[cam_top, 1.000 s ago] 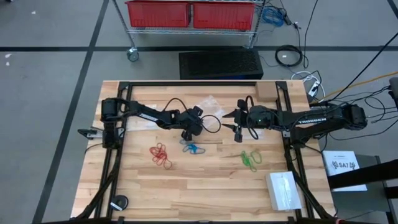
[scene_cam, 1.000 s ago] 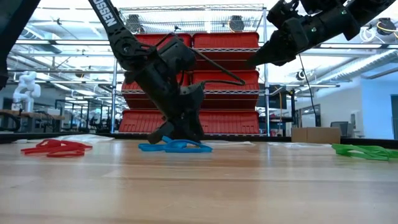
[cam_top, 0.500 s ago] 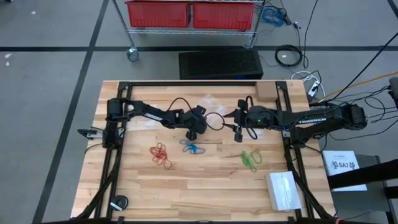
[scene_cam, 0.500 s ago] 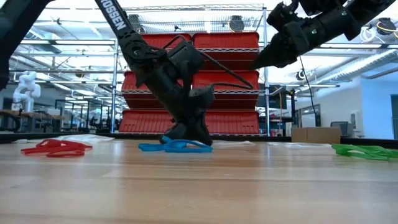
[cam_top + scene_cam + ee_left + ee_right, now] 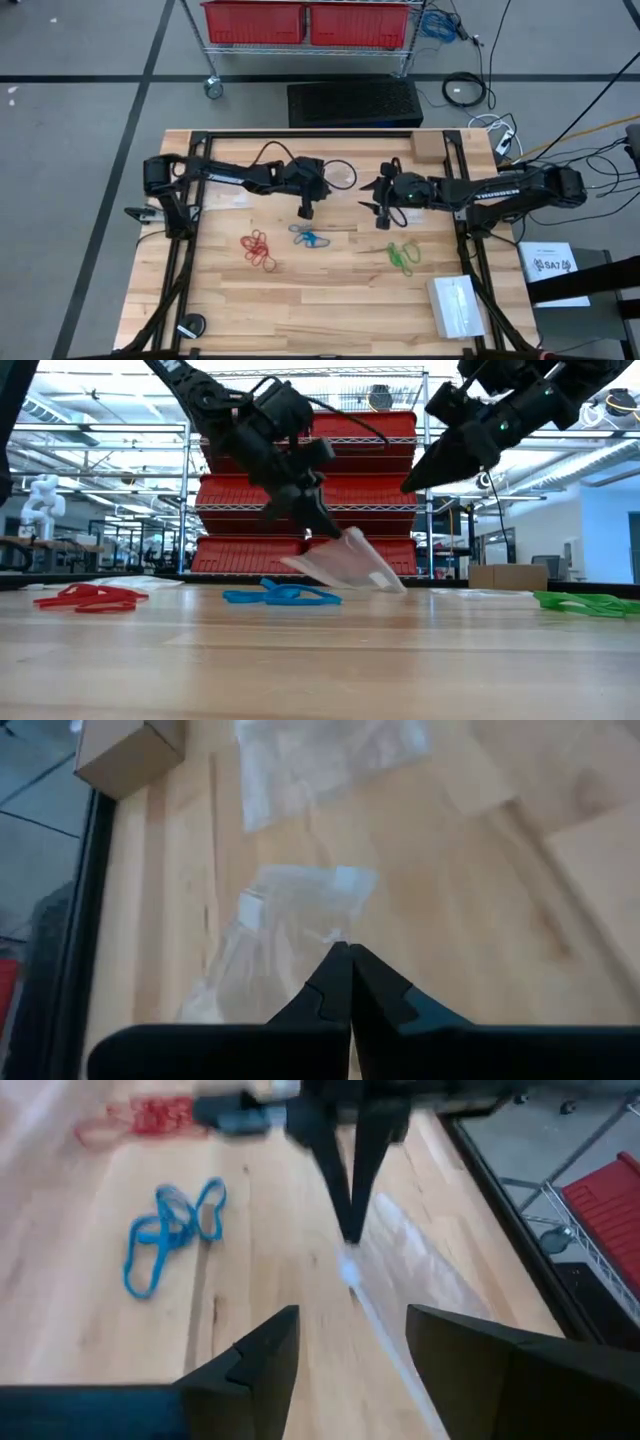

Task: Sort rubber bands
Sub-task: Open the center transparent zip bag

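From above, the left gripper [image 5: 304, 211] is seen pinched shut on a clear plastic bag [image 5: 322, 226] over the blue rubber bands [image 5: 310, 238], flanked by red rubber bands [image 5: 258, 248] and green rubber bands [image 5: 402, 256]. At table level, the bag [image 5: 345, 563] is held aloft; the right gripper [image 5: 405, 486] is kept parted and empty.

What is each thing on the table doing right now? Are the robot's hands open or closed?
left gripper: shut on the clear plastic bag, lifted off the table
clear plastic bag: hanging tilted from the left gripper
right gripper: open, empty, up in the air
blue rubber bands: lying loose on the table
red rubber bands: lying loose on the table
green rubber bands: lying loose on the table
second clear bag: lying flat on the table
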Controlling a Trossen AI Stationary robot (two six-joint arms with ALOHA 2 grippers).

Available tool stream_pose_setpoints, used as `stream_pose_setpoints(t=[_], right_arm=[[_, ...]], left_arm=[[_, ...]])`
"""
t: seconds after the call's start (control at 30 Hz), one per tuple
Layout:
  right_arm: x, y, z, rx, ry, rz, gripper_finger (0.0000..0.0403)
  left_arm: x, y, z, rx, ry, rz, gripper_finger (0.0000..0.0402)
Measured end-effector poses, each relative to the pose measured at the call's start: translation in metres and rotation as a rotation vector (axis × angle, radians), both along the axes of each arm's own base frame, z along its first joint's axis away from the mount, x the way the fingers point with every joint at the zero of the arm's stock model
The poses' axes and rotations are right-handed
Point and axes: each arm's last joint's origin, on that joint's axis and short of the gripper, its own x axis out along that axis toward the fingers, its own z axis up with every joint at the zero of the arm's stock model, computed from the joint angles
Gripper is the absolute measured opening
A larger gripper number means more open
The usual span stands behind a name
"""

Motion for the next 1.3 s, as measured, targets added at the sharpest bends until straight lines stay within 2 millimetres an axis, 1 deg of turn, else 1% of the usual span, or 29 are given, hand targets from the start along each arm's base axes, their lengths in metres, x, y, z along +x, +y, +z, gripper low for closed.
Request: stream_pose_setpoints(t=[0.13,0.23,0.5,0.57,0.67,0.77,0.83,0.87,0.97,1.0,1.1,1.17,1.3], right_arm=[[0.012,-0.001,-0.01,-0.024,-0.008,0.012,0.0193],[0.02,-0.003,-0.016,-0.026,-0.022,0.008,0.0194],[0.042,-0.009,-0.033,-0.041,0.032,-0.049,0.0186],[0.049,-0.013,-0.035,-0.043,0.024,-0.103,0.0185],[0.054,-0.02,-0.04,-0.058,0.04,-0.189,0.0181],[0.056,-0.024,-0.046,-0.058,0.058,-0.206,0.0158],[0.056,-0.025,-0.047,-0.066,0.063,-0.218,0.0125],[0.056,-0.024,-0.047,-0.067,0.062,-0.218,0.0101],[0.057,-0.024,-0.043,-0.08,0.026,-0.234,0.0024],[0.058,-0.023,-0.04,-0.083,0.008,-0.234,0.0013],[0.057,-0.023,-0.029,-0.063,-0.029,-0.24,0.0009],[0.056,-0.021,-0.02,-0.055,-0.019,-0.236,0.0003],[0.054,-0.018,0.005,-0.053,0.006,-0.224,0.0002]], left_arm=[[-0.002,-0.001,0.01,-0.034,-0.038,0.005,0.0001],[-0.003,-0.001,0.012,-0.048,-0.045,0.017,0.0001],[-0.003,-0.002,0.017,-0.063,-0.071,0.028,0.0],[-0.003,-0.002,0.017,-0.07,-0.076,0.023,0.0],[-0.003,-0.002,0.017,-0.071,-0.076,0.022,0.0],[-0.003,-0.002,0.019,-0.075,-0.086,0.026,0.0],[-0.004,-0.002,0.024,-0.108,-0.107,0.035,0.0],[-0.006,-0.002,0.027,-0.122,-0.118,0.03,0.0],[-0.01,0.0,0.039,-0.155,-0.163,0.02,0.0],[-0.012,0.001,0.042,-0.156,-0.17,0.021,0.0],[-0.019,0.004,0.051,-0.174,-0.175,0.047,0.0],[-0.025,0.006,0.056,-0.182,-0.166,0.062,0.0],[-0.039,0.009,0.064,-0.209,-0.126,0.102,0.0]])
